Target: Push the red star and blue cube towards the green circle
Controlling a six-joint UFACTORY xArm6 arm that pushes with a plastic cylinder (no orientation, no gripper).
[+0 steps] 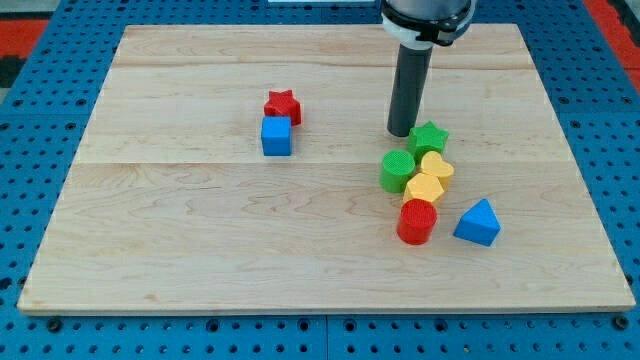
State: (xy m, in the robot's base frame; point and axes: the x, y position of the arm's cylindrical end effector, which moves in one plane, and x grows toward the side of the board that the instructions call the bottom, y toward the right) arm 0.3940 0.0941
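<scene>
The red star (283, 105) sits left of the board's middle, with the blue cube (277, 136) touching it just below. The green circle (397, 170) stands to the right of the middle, at the left edge of a cluster of blocks. My tip (401, 133) is down on the board just above the green circle and right beside the green star (429, 138), well to the right of the red star and blue cube.
The cluster also holds a yellow heart (436, 165), a yellow hexagon (424, 187), a red cylinder (417, 221) and a blue triangle (478, 222). The wooden board (200, 250) lies on a blue perforated surface.
</scene>
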